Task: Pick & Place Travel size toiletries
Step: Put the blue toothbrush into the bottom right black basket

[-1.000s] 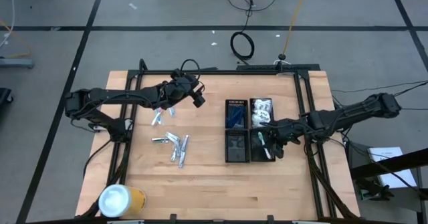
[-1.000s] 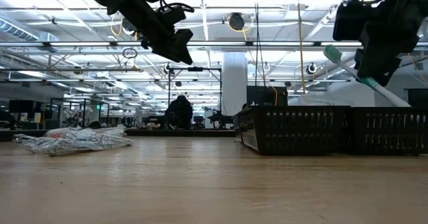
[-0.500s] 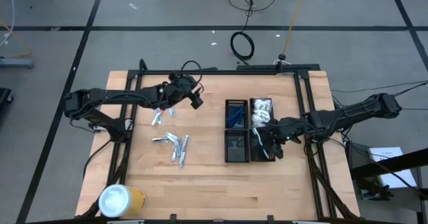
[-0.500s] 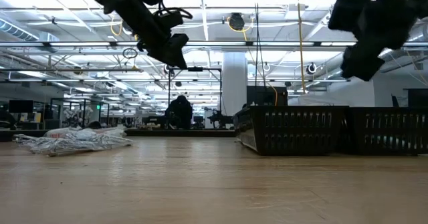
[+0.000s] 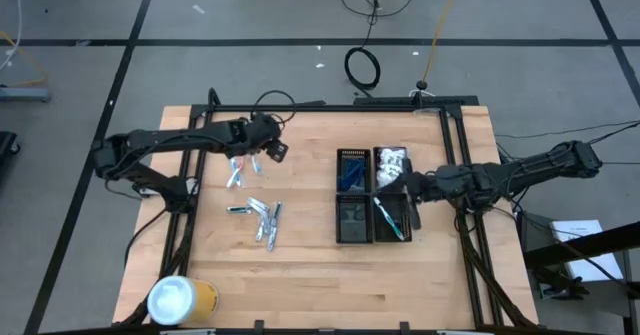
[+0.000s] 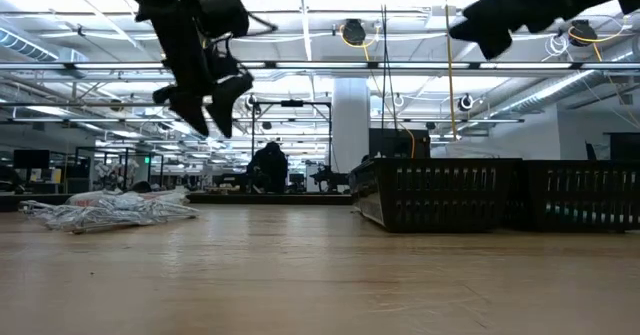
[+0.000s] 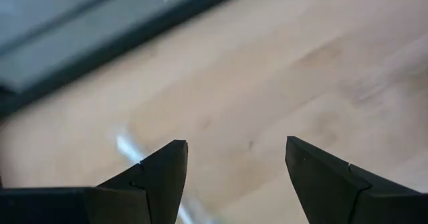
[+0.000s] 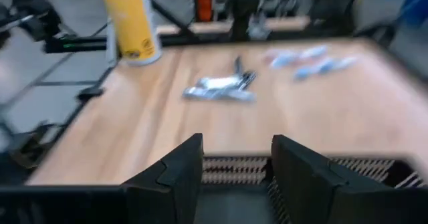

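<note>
Small silvery tubes and sachets [image 5: 262,220] and a few bluish ones [image 5: 238,173] lie loose on the wooden table's left half; they show as a low pile in the low view [image 6: 110,210]. A green-and-white toothbrush [image 5: 388,218] lies in the near right compartment of the black trays [image 5: 352,233]. Blue razors [image 5: 350,173] and white packets [image 5: 390,165] fill the far compartments. My left gripper [image 5: 268,153] is open and empty, pointing down above the table just right of the bluish sachets [image 7: 234,157]. My right gripper [image 5: 408,187] is open and empty over the trays' right side [image 8: 237,157].
A yellow cylinder with a white lid [image 5: 182,300] stands at the table's near left corner. A black metal frame [image 5: 455,155] runs around the table's edges. Bare wood lies between the loose items and the trays.
My right gripper has let go of the toothbrush, which now lies in the near right tray compartment, and has drawn up and toward the far edge. My left gripper has tipped to point down and moved toward the table's left edge, closer to the bluish sachets.
</note>
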`<action>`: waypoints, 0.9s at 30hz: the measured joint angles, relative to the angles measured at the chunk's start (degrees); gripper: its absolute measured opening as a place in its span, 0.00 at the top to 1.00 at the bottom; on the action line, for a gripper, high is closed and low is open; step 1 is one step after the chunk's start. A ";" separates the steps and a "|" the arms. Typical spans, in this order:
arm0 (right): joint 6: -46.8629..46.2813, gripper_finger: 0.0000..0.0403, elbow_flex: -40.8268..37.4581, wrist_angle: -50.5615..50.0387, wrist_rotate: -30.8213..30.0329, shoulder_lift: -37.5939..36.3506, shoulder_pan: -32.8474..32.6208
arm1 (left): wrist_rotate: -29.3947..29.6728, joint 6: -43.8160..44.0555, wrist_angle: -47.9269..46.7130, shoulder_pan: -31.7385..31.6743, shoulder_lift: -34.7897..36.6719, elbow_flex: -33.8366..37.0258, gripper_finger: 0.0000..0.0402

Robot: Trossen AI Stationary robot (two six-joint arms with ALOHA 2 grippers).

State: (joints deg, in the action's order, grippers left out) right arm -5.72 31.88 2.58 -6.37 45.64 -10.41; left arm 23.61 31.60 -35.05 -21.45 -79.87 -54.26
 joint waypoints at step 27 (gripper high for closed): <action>11.89 0.60 -1.90 9.85 -2.57 0.05 2.47 | -11.94 25.98 -13.94 -2.47 -19.97 -0.22 0.39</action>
State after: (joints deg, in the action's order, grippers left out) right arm 6.18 29.98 12.43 -8.94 45.69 -7.94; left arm 11.67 57.58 -48.98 -23.92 -99.83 -54.48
